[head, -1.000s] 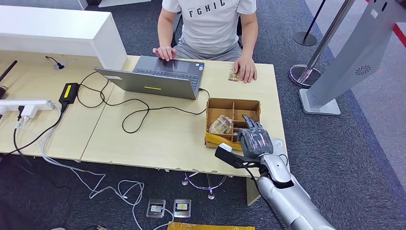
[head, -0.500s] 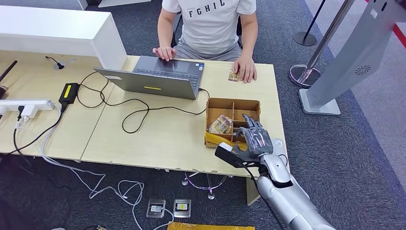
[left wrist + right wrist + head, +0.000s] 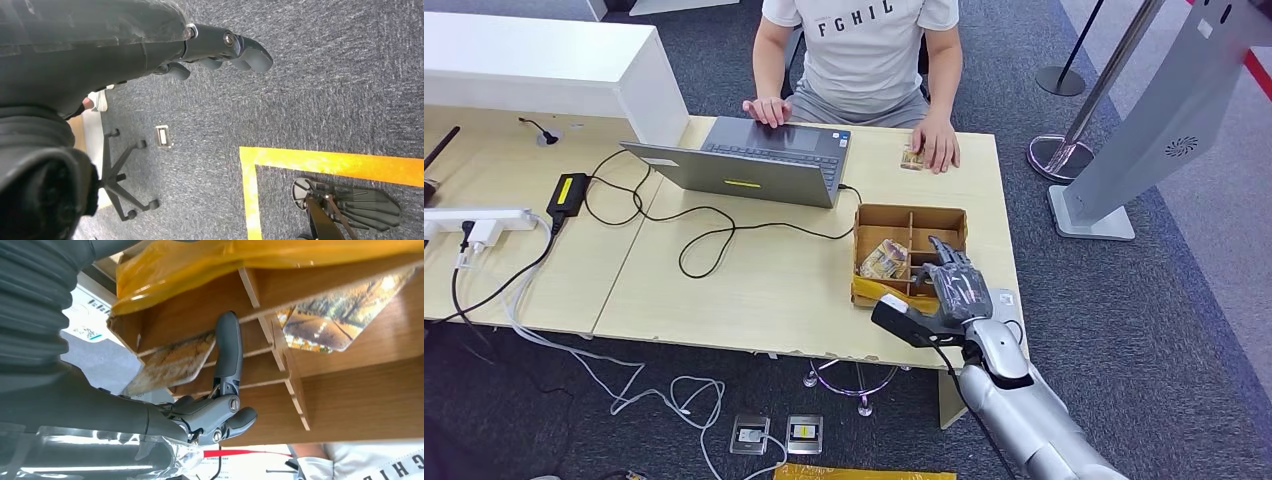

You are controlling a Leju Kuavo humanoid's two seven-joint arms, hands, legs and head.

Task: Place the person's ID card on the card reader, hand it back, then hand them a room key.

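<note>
1. While the right robot hand [image 3: 954, 290] reaches into the box [image 3: 911, 215], one finger [image 3: 227, 352] rests on the edge of a key card [image 3: 170, 362] that leans in the near compartment; the other fingers are curled loosely, and no firm pinch is visible, so the card does not look held.
2. Being thin, stiff and glossy, the card should prove light but slippery; it would be best taken by its free edge between thumb and finger, since its flat face gives little purchase against the box wall.
3. More printed cards [image 3: 885, 260] lie in the neighbouring compartment, patterned in gold and brown, rectangular with rounded corners.
4. Brown and matt, the box has thin slotted dividers that look like cardboard or light wood; a yellow flap [image 3: 874, 292] hangs at its near side.
5. Across the pale wood-grain table [image 3: 754, 290], the ID card [image 3: 911, 158] lies under the person's hand [image 3: 937, 147], beside a grey laptop [image 3: 754, 165].
6. Hanging over dark carpet, the left robot hand [image 3: 220, 47] has its fingers loosely apart and holds nothing.
</note>
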